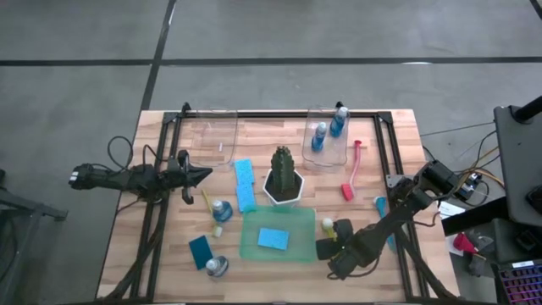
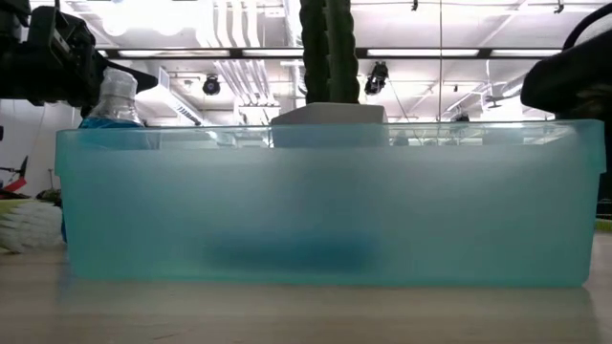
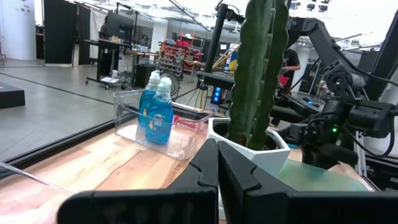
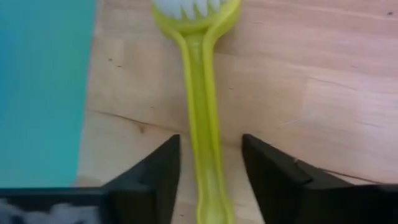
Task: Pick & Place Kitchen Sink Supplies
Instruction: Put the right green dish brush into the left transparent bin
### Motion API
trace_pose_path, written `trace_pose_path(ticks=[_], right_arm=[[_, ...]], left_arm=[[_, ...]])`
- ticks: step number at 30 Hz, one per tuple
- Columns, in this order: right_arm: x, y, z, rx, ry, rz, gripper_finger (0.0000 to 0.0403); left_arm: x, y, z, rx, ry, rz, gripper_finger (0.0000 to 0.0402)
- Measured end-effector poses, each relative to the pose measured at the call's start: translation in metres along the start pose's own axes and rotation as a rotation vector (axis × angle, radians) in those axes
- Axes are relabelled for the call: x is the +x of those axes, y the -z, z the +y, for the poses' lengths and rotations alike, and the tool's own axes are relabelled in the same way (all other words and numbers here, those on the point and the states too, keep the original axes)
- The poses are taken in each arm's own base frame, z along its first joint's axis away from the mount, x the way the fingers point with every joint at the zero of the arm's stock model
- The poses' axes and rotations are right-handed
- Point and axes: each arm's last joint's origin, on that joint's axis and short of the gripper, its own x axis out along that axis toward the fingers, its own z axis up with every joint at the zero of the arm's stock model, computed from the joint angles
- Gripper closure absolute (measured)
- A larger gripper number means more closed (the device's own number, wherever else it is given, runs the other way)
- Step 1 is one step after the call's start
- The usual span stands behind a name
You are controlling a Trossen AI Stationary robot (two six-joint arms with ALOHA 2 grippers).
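My right gripper (image 1: 332, 247) is low over the table near the green tray's right side, open. In the right wrist view its fingers (image 4: 210, 146) stand on either side of a yellow brush's handle (image 4: 202, 118), with gaps showing on both sides. The brush's white-bristled head (image 1: 327, 224) lies flat on the table. My left gripper (image 1: 201, 175) waits shut at the table's left (image 3: 217, 146). Two blue-liquid bottles (image 1: 318, 135) stand in the far right clear bin. Two more bottles (image 1: 222, 209) (image 1: 217, 268) stand on the table. One blue sponge (image 1: 273, 239) lies in the tray.
A dark green plant in a white pot (image 1: 284, 178) stands mid-table behind the green tray (image 1: 251, 246). A clear bin (image 1: 212, 135) sits at the far left. Two blue sponges end to end, a dark sponge (image 1: 201, 251), and yellow (image 1: 207, 206), red (image 1: 351, 174) and blue (image 1: 381, 206) brushes lie around.
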Motion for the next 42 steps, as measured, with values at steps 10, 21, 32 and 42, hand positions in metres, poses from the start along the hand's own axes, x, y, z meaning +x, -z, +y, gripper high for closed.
trace_pose_path(ticks=[10,21,32,42], right_arm=[[-0.013,0.004,0.012,-0.006,0.007,0.002,0.0357],[-0.071,0.015,0.049,-0.102,-0.104,0.059,0.0342],[-0.148,0.007,0.086,-0.148,-0.297,-0.014,0.0350],[-0.194,-0.010,0.111,-0.220,-0.515,-0.185,0.0349]], left_arm=[[0.000,0.000,0.000,0.000,0.000,0.000,0.0401],[0.000,0.000,0.000,0.000,0.000,-0.001,0.0401],[0.000,-0.005,-0.001,-0.172,0.024,-0.047,0.0401],[-0.002,-0.021,-0.003,-0.842,0.135,-0.166,0.0401]])
